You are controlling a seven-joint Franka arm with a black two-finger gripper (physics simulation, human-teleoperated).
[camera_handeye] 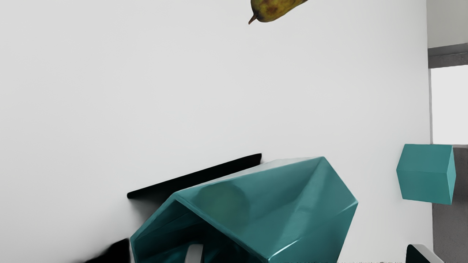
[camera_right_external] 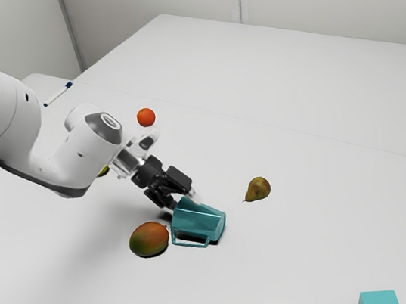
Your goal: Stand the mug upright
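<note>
Here's the teal, translucent, faceted mug (camera_right_external: 200,223), lying on its side on the white counter (camera_right_external: 331,217), mouth towards the black fingers (camera_right_external: 192,194)! And those are spread wide, holding nothing: in the wrist view one tip overlaps the mouth, the other stands outside the body, apart from it. In the exterior view, the handle (camera_right_external: 191,243) lies near the red-green mango (camera_right_external: 149,239), with the brown-green pear (camera_right_external: 259,189) off beyond the base.

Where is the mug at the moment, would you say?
The mug lies tipped over at the gripper, between the mango, toward the exterior view's left, and the pear.
</note>
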